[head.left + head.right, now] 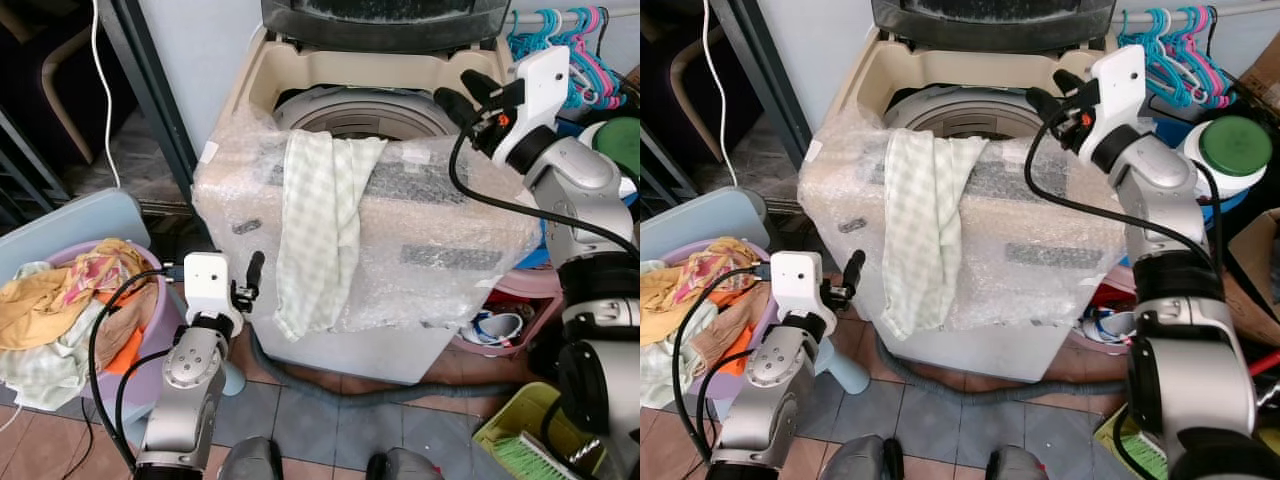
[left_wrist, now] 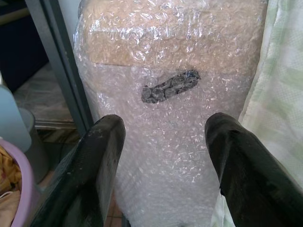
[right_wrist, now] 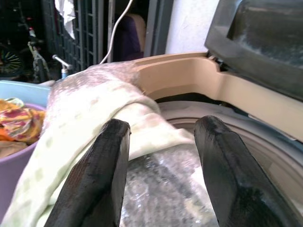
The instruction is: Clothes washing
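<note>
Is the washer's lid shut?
No, the lid stands raised at the back, and the drum lies open below it.

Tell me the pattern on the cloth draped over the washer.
Pale green-and-white check cloth; clearest in left eye view.

Washer [image 1: 300,70]: beige body, dark grey lid, front wrapped in clear bubble wrap [image 1: 450,215]. Cloth [image 1: 318,225] over front edge: pale green/white check. Basket [image 1: 160,300]: lilac; clothes in it [image 1: 60,300] mustard yellow, orange, pink/yellow print, pale green. Hangers [image 1: 575,45]: teal and pink. Both grippers' fingers [image 2: 90,165] black; wrist housings white w/ silver arms. Floor tiles [image 1: 330,420]: grey and reddish-brown. Crate [image 1: 530,425] by rt arm: lime green.
</note>
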Controlling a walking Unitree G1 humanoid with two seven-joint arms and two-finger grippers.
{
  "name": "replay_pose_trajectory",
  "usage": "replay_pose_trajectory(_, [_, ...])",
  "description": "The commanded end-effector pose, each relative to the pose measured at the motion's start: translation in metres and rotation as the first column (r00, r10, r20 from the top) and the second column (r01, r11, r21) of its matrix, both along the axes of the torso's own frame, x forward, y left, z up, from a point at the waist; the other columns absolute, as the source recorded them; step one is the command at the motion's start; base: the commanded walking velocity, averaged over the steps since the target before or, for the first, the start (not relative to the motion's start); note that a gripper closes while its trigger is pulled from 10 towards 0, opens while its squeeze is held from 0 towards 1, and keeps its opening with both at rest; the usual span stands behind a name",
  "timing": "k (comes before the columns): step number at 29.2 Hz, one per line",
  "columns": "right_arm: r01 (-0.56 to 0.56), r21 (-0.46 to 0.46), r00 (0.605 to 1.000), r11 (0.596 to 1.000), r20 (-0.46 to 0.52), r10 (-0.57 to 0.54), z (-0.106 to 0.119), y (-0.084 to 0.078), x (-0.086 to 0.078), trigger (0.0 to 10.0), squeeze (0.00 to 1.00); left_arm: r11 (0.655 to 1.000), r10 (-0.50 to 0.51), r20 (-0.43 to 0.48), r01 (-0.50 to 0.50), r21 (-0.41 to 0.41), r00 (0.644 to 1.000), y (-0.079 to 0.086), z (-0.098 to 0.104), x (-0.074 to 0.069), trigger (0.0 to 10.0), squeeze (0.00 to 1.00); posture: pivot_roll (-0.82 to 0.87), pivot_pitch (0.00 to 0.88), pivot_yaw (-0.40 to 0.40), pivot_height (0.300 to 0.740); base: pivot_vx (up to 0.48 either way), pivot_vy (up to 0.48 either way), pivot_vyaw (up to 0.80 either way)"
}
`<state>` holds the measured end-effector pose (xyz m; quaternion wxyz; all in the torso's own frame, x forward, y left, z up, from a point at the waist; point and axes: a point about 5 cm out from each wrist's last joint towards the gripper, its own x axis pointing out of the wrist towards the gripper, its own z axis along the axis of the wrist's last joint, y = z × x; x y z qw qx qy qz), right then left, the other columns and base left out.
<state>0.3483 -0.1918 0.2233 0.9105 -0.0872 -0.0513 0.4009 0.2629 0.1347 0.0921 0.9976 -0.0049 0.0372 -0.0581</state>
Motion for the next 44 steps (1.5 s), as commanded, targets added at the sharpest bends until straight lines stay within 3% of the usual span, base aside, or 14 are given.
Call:
replay_pose_trajectory(1, [-0.080, 0.000, 0.997, 0.997, 0.004, 0.080, 0.009, 0.006, -0.007, 10.0, 1.00, 1.000, -0.008, -0.011, 0.008, 0.006, 1.000, 0.001, -0.002, 0.000, 10.0, 0.00, -0.03, 0.069, 0.058, 0.740, 0.000, 0.000, 0.00])
replay_pose_trajectory(9, [-0.266, 0.029, 0.951, 0.963, -0.157, 0.268, -0.014, 0.019, -0.040, 10.0, 1.00, 1.000, -0.006, -0.012, 0.006, 0.006, 1.000, 0.001, -0.002, 0.000, 10.0, 0.00, -0.03, 0.068, 0.059, 0.740, 0.000, 0.000, 0.00])
replay_pose_trajectory(13, [-0.391, 0.027, 0.865, 0.920, -0.331, 0.377, -0.044, 0.031, -0.070, 10.0, 1.00, 1.000, -0.009, -0.013, 0.009, 0.004, 1.000, 0.001, -0.002, 0.001, 10.0, 0.00, -0.03, 0.067, 0.059, 0.740, 0.000, 0.000, 0.00])
replay_pose_trajectory(16, [-0.401, 0.022, 0.838, 0.916, -0.396, 0.376, -0.064, 0.037, -0.078, 10.0, 1.00, 1.000, -0.013, -0.015, 0.013, 0.000, 1.000, 0.000, -0.002, 0.001, 10.0, 0.00, -0.03, 0.067, 0.058, 0.740, 0.000, 0.000, 0.00])
replay_pose_trajectory(21, [-0.295, 0.027, 0.855, 0.955, -0.439, 0.277, -0.092, 0.047, -0.074, 10.0, 1.00, 0.999, 0.033, -0.007, -0.033, 0.004, 0.999, 0.009, -0.001, -0.003, 10.0, 0.00, -0.02, 0.071, 0.056, 0.740, 0.000, 0.000, 0.00])
replay_pose_trajectory(22, [-0.250, 0.009, 0.884, 0.968, -0.406, 0.232, -0.097, 0.051, -0.070, 10.0, 0.93, 0.999, 0.045, -0.016, -0.044, 0.011, 0.999, 0.013, -0.003, -0.006, 10.0, 0.00, -0.01, 0.073, 0.055, 0.740, 0.000, 0.000, 0.00])
replay_pose_trajectory(23, [-0.210, 0.024, 0.904, 0.977, -0.377, 0.203, -0.097, 0.053, -0.067, 10.0, 0.51, 0.999, 0.050, -0.020, -0.049, 0.016, 0.999, 0.015, -0.003, -0.008, 10.0, 0.00, 0.00, 0.077, 0.052, 0.740, 0.000, 0.000, 0.00])
replay_pose_trajectory(24, [-0.184, 0.041, 0.918, 0.982, -0.351, 0.187, -0.097, 0.057, -0.064, 10.0, 0.31, 0.998, 0.054, -0.022, -0.053, 0.020, 0.998, 0.016, -0.003, -0.009, 10.0, 0.00, 0.00, 0.078, 0.050, 0.740, 0.000, 0.000, 0.80])
replay_pose_trajectory(25, [-0.171, 0.055, 0.925, 0.984, -0.336, 0.179, -0.096, 0.059, -0.063, 10.0, 0.31, 0.998, 0.055, -0.022, -0.055, 0.021, 0.998, 0.017, -0.004, -0.010, 10.0, 0.00, 0.00, 0.078, 0.050, 0.740, 0.000, 0.000, 0.80])
replay_pose_trajectory(26, [-0.139, 0.088, 0.938, 0.986, -0.308, 0.159, -0.094, 0.065, -0.061, 10.0, 0.00, 0.998, 0.063, -0.019, -0.063, 0.021, 0.998, 0.018, -0.003, -0.011, 10.0, 0.00, 0.02, 0.081, 0.050, 0.740, 0.000, 0.000, 0.80])
replay_pose_trajectory(30, [-0.105, 0.127, 0.937, 0.986, -0.319, 0.140, -0.094, 0.068, -0.059, 10.0, 0.00, 0.998, 0.067, -0.018, -0.067, 0.020, 0.998, 0.018, -0.002, -0.012, 10.0, 0.00, 0.02, 0.082, 0.051, 0.740, 0.000, 0.000, 0.80])
replay_pose_trajectory(36, [-0.134, 0.074, 0.910, 0.988, -0.387, 0.152, -0.109, 0.057, -0.068, 10.0, 0.00, 0.998, 0.056, -0.023, -0.055, 0.022, 0.998, 0.018, -0.002, -0.013, 10.0, 0.00, 0.01, 0.085, 0.060, 0.740, 0.000, 0.000, 0.43])
replay_pose_trajectory(40, [-0.176, -0.014, 0.868, 0.984, -0.473, 0.149, -0.124, 0.034, -0.080, 10.0, 0.00, 0.999, 0.049, -0.028, -0.048, 0.023, 0.998, 0.017, -0.002, -0.013, 10.0, 0.00, 0.01, 0.088, 0.062, 0.740, 0.000, 0.000, 0.00])
replay_pose_trajectory(44, [-0.146, -0.184, 0.816, 0.972, -0.578, 0.013, -0.146, -0.001, -0.088, 10.0, 0.00, 0.999, 0.047, -0.037, -0.046, 0.020, 0.998, 0.017, -0.002, -0.014, 10.0, 0.00, 0.01, 0.095, 0.065, 0.740, 0.000, 0.000, 0.00])
